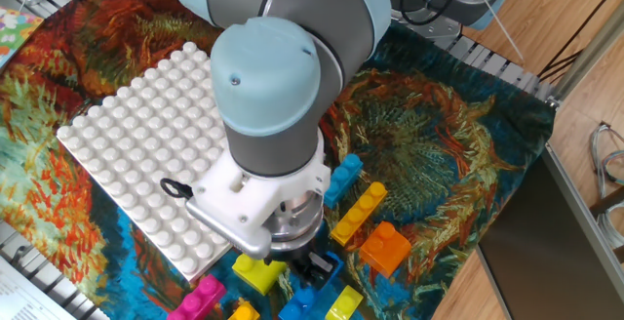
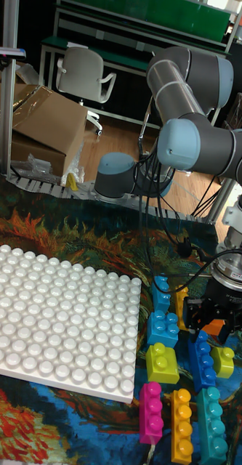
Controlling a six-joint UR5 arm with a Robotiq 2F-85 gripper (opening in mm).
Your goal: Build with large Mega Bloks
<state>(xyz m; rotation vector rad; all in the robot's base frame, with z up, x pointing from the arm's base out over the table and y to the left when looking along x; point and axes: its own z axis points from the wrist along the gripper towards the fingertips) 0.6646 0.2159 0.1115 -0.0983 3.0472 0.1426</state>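
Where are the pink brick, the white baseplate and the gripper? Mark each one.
pink brick point(image 2: 150, 411), tall fixed view, on its side face below the studs.
white baseplate point(image 1: 127, 144), fixed view, on the studded top, left of the arm.
gripper point(image 2: 210, 317), tall fixed view, between the dark fingertips above the blocks.
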